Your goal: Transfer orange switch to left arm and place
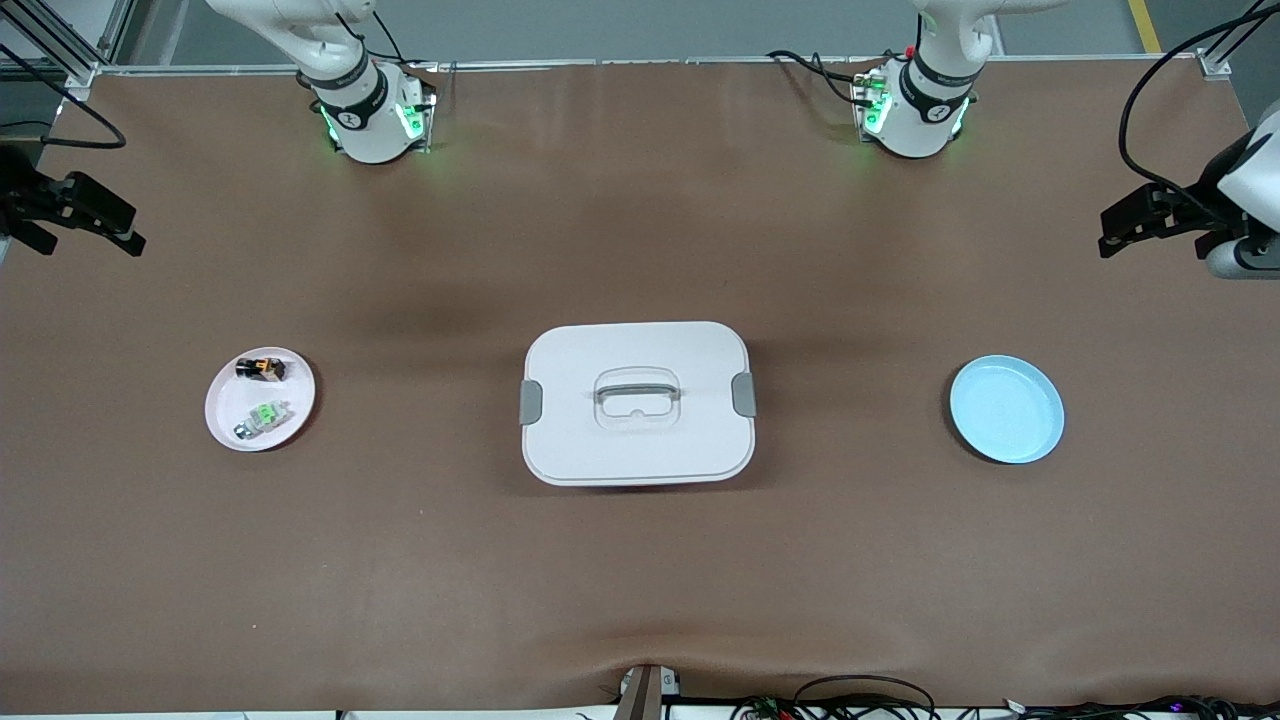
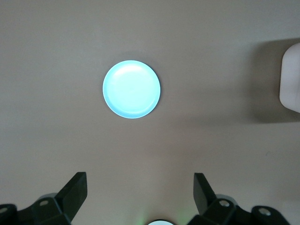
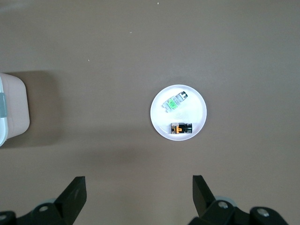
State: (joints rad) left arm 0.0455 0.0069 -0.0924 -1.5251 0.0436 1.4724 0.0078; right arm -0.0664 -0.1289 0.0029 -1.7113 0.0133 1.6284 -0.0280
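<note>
The orange switch [image 1: 261, 368] [image 3: 181, 127], black with an orange part, lies on a small white plate [image 1: 228, 400] [image 3: 197, 108] toward the right arm's end of the table. My right gripper [image 1: 85, 225] [image 3: 139, 194] hangs open and empty high over the bare table at that end, apart from the plate. The white box [image 1: 638, 402] with grey clips sits shut mid-table; its edge shows in both wrist views [image 3: 11, 110] [image 2: 290, 77]. My left gripper [image 1: 1160, 225] [image 2: 139, 192] hangs open and empty over the left arm's end.
A pale, green-topped component [image 1: 262, 415] [image 3: 174, 102] shares the white plate, nearer the front camera than the switch. An empty light blue plate [image 1: 1006, 409] [image 2: 131, 89] lies toward the left arm's end. Brown table surface surrounds the box.
</note>
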